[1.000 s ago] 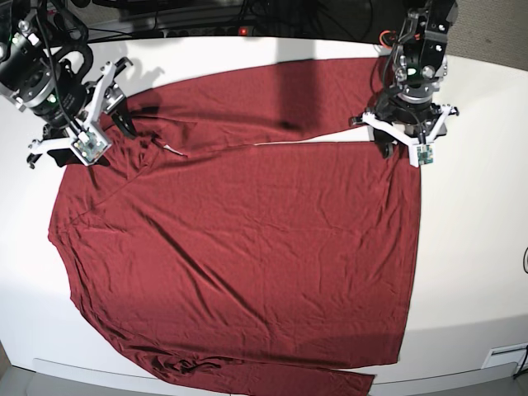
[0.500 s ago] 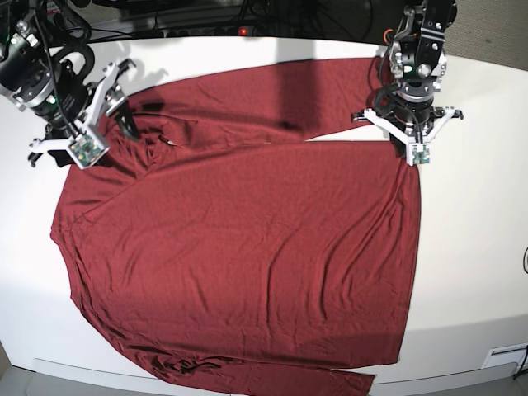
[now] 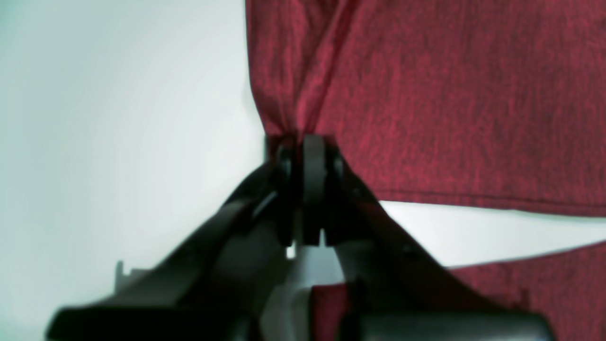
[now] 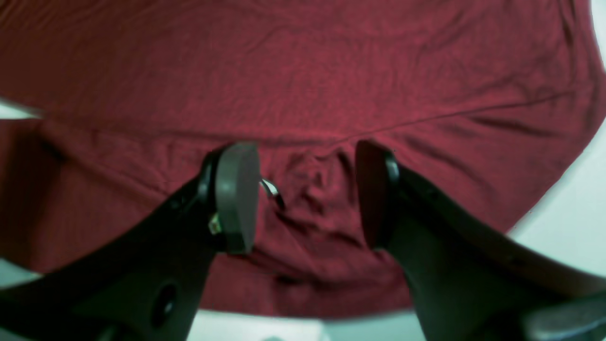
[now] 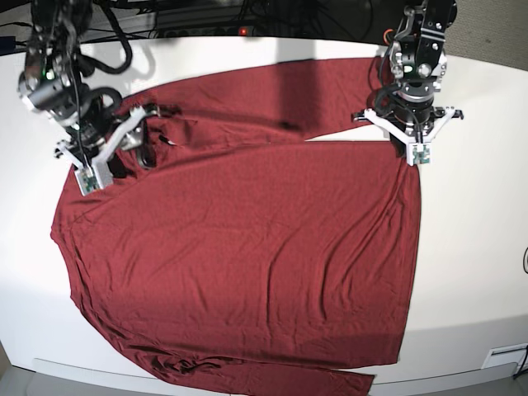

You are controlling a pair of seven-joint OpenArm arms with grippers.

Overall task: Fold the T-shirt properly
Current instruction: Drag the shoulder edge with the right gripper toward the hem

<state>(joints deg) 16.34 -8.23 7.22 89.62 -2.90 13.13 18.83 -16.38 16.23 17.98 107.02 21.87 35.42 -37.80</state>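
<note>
The T-shirt (image 5: pixel 247 247) is spread flat on the white surface (image 5: pixel 470 247), covering most of it. Its long axis is laid across the base view: the collar end is turned toward that view's left, the hem edge toward its right. One long sleeve is stretched along the far edge, running parallel to the body, with a narrow strip of surface seen between sleeve and body. The other sleeve is trailed along the near edge.

The left gripper (image 3: pixel 303 156) is closed on a pinch of fabric at the far hem corner, which is gathered into a fold at the fingertips. The right gripper (image 4: pixel 307 189) is held open over the rumpled collar area, where a small white label (image 4: pixel 270 188) is seen.
</note>
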